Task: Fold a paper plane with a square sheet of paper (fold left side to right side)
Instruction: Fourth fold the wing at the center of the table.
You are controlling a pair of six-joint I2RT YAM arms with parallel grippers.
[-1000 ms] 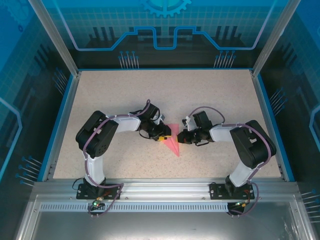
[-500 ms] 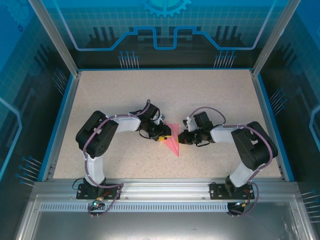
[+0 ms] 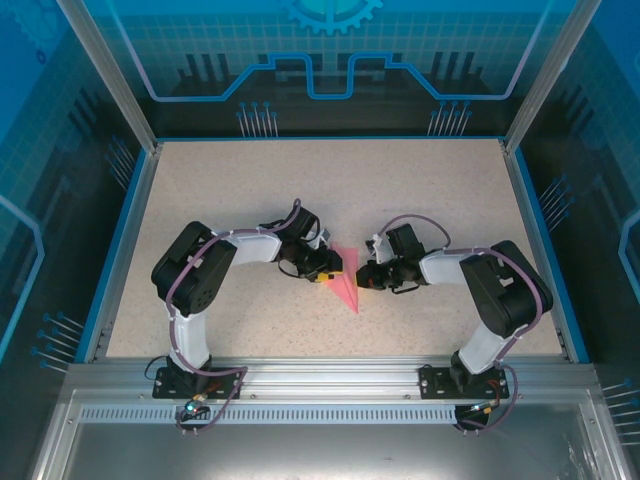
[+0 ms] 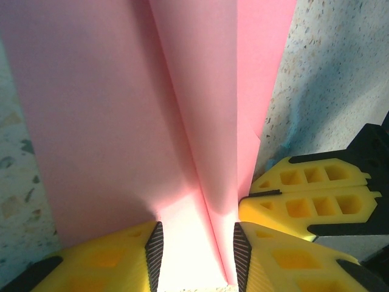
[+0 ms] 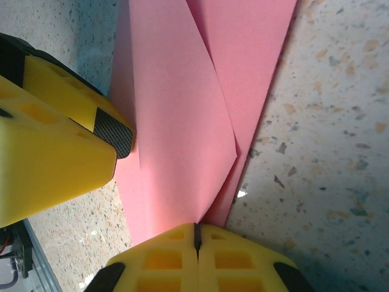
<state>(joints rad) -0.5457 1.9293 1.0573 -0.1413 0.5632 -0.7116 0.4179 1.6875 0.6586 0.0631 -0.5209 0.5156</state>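
Note:
The pink-red sheet of paper [image 3: 344, 284] lies on the table folded into a slim pointed shape with a centre crease, its tip toward the near edge. My left gripper [image 3: 326, 272] is at its left side and open. Its two pads [image 4: 154, 248] stand apart over the paper [image 4: 121, 109], one on either side of a raised fold line. My right gripper [image 3: 363, 279] is at the paper's right side, its yellow fingers [image 4: 310, 194] showing next to the left jaw. It [image 5: 196, 234] is shut, with the corner of a lifted flap [image 5: 176, 115] pinched in the seam between its jaws.
The speckled tabletop [image 3: 250, 190] has a blue rim [image 3: 115, 260] and dark blue patterned walls on three sides. The left gripper's finger [image 5: 55, 146] sits close to the paper's left edge in the right wrist view. Both arm bases stand on the metal rail [image 3: 320, 385].

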